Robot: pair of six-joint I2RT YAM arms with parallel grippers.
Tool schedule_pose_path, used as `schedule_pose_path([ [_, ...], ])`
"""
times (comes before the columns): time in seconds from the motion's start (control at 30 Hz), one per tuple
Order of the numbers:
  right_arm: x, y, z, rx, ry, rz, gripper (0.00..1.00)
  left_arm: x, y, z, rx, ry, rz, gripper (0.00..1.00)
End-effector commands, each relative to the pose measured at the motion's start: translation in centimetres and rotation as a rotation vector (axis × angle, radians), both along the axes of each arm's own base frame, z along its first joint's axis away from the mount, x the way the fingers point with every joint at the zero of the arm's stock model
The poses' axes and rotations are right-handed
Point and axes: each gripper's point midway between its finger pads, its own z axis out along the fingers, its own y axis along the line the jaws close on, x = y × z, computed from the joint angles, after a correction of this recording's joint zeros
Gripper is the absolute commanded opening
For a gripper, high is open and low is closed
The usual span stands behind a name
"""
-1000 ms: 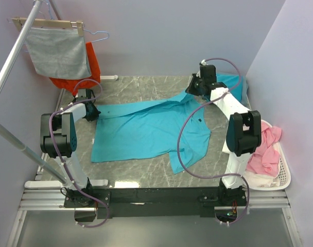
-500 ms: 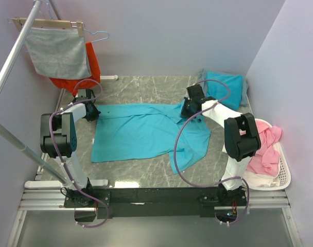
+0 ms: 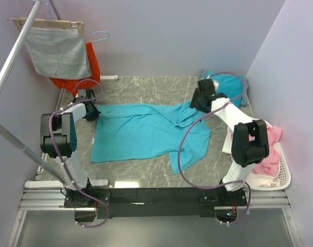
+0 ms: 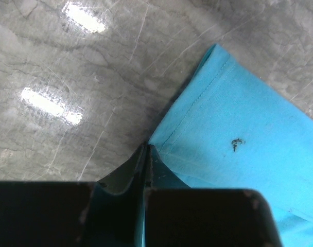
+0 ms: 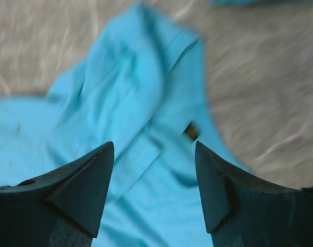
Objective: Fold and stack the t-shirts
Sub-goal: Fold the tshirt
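Turquoise cotton covers the middle of the grey marble table [image 3: 141, 88]: one t-shirt [image 3: 141, 135] lies spread there, mostly flat, with a bunched part at its far right side. The left gripper [image 3: 89, 112] sits low at the far left corner of this shirt. In the left wrist view its fingers [image 4: 69, 216] are pressed together, and the hemmed corner of the cloth is pinched at their tips. The right gripper [image 3: 202, 100] is over the bunched part. Its fingers [image 5: 76, 185] stand wide apart with nothing between them, only blurred shirt below. A second t-shirt [image 3: 227, 83], folded, lies in the far right corner of the table. A white basket [image 3: 286, 177] with pink clothes [image 3: 267, 149] stands at the right edge. A grey cloth [image 3: 58, 51] and an orange-red garment [image 3: 93, 64] hang at the far left
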Motion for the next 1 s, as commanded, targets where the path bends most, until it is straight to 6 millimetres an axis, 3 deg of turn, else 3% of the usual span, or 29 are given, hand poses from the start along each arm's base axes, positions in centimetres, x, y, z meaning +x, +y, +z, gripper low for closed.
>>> schedule_pose_path([
  [0.0, 5.0, -2.5, 0.1, 0.027, -0.039, -0.012, 0.69, 0.1, 0.4, 1.8, 0.032, -0.015, -0.01, 0.06],
  [0.03, 5.6, -2.8, -0.4, 0.04, -0.031, -0.005, 0.68, 0.1, 0.5, 1.8, 0.033, -0.013, -0.008, 0.07],
  [0.17, 7.9, -1.1, -2.5, 0.144, -0.037, 0.072, 0.62, 0.3, 0.4, 2.0, 0.031, -0.016, -0.011, 0.06],
  [0.3, 9.4, 0.1, -2.5, 0.242, -0.082, 0.12, 0.59, 0.4, 0.4, 1.7, 0.029, -0.01, -0.015, 0.06],
  [0.5, 10.7, 0.0, -2.9, 0.285, -0.093, 0.145, 0.56, 0.4, 0.6, 1.3, 0.033, -0.002, -0.012, 0.06],
  [0.6, 10.9, 0.3, -3.4, 0.319, -0.082, 0.163, 0.49, 0.4, 0.6, 1.1, 0.032, 0.004, -0.011, 0.05],
  [0.7, 11.1, 0.2, -3.9, 0.349, -0.075, 0.164, 0.3, 0.5, 0.6, 0.8, 0.027, 0.01, -0.013, 0.04],
  [0.8, 11.5, -0.3, -4.2, 0.373, -0.081, 0.14, 0.01, 0.5, 0.6, 0.5, 0.03, 0.012, -0.014, 0.01],
  [0.97, 12.4, -2.8, -3.2, 0.336, -0.121, 0.032, 0.0, 0.4, 2.5, 0.1, 0.054, 0.024, 0.017, 0.01],
])
